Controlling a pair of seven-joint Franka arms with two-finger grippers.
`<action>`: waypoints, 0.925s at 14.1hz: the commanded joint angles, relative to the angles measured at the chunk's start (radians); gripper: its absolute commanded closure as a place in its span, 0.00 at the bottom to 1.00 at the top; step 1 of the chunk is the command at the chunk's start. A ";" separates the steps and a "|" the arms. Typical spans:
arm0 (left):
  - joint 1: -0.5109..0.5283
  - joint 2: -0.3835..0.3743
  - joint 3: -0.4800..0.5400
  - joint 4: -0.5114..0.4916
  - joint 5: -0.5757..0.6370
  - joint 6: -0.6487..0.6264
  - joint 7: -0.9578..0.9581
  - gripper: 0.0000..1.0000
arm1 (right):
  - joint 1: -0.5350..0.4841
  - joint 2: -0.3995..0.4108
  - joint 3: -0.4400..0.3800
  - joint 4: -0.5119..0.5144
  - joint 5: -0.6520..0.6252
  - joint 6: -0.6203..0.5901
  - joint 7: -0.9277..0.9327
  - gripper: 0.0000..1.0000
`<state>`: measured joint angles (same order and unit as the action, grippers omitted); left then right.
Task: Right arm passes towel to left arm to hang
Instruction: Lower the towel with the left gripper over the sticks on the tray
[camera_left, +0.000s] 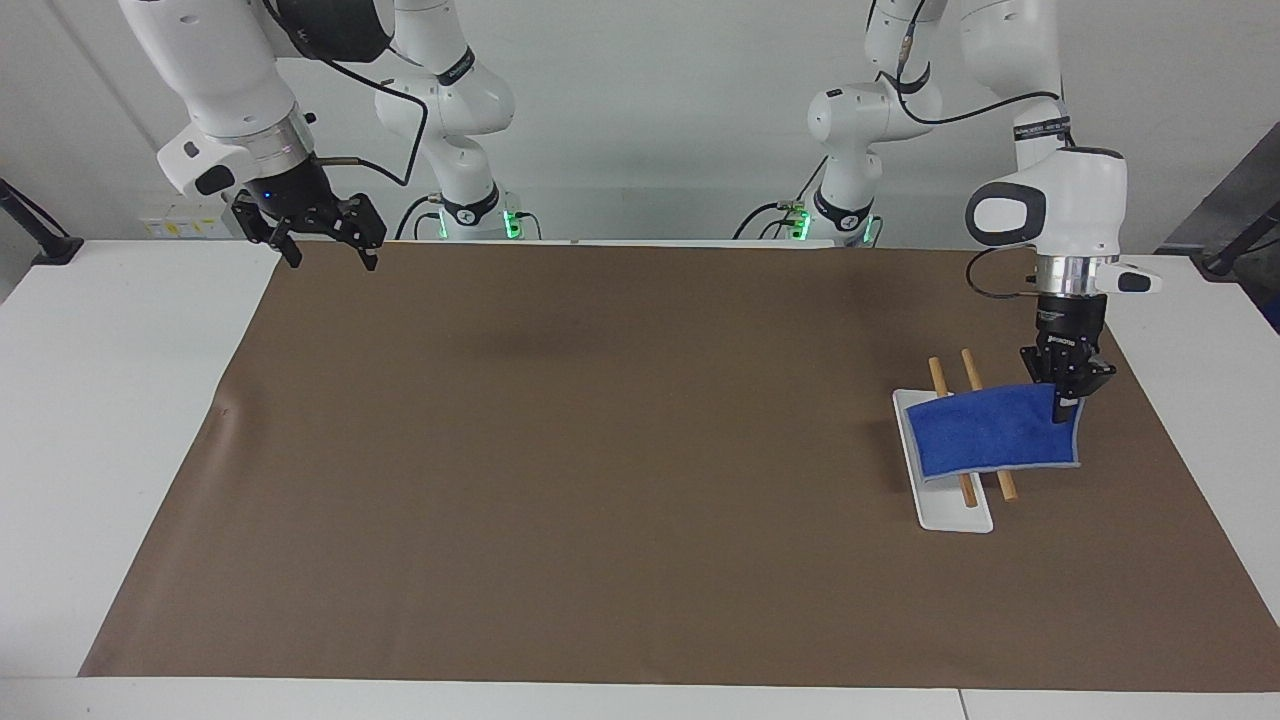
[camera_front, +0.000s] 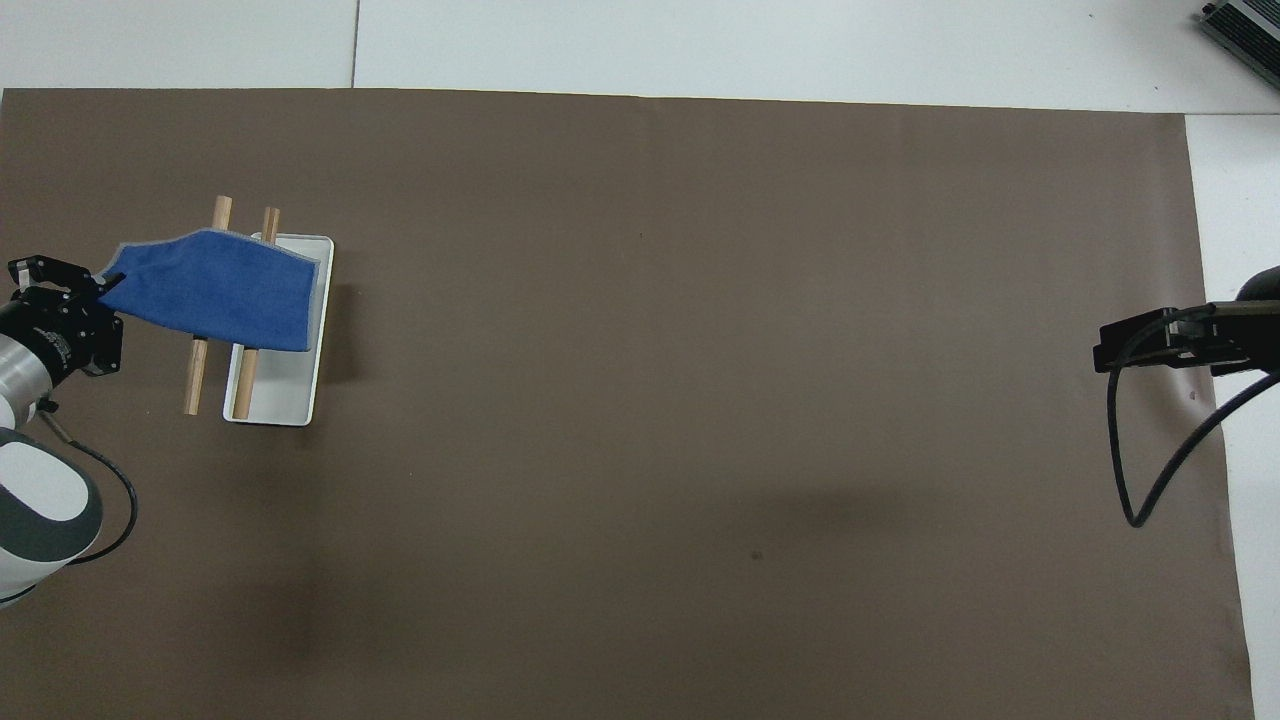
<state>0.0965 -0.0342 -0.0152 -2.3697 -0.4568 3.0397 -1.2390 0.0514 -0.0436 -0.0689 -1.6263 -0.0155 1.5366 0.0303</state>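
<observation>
The blue towel (camera_left: 990, 430) is spread across two wooden rods (camera_left: 968, 370) of a rack with a white base (camera_left: 955, 512), toward the left arm's end of the table. My left gripper (camera_left: 1065, 405) is shut on the towel's corner just beside the rods. In the overhead view the towel (camera_front: 215, 290) stretches from the left gripper (camera_front: 100, 285) over the rods (camera_front: 195, 375) to the white base (camera_front: 285, 390). My right gripper (camera_left: 333, 262) is open and empty, raised over the table's edge at the right arm's end; it also shows in the overhead view (camera_front: 1110, 340).
A brown mat (camera_left: 600, 450) covers most of the white table (camera_left: 120, 400). A black cable (camera_front: 1130, 470) hangs from the right arm over the mat's edge.
</observation>
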 joint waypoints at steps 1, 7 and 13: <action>-0.006 -0.030 -0.003 -0.034 0.010 0.008 -0.062 0.73 | 0.010 -0.021 -0.002 -0.026 0.009 -0.001 0.011 0.00; 0.003 -0.030 -0.002 -0.020 0.010 -0.058 -0.063 0.03 | 0.004 -0.022 -0.002 -0.026 0.009 -0.003 0.011 0.00; 0.011 -0.061 0.004 0.020 0.010 -0.166 -0.066 0.00 | 0.002 -0.021 -0.002 -0.026 0.009 0.000 0.013 0.00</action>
<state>0.0974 -0.0530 -0.0142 -2.3616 -0.4568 2.9577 -1.2902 0.0593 -0.0440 -0.0705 -1.6274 -0.0152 1.5351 0.0303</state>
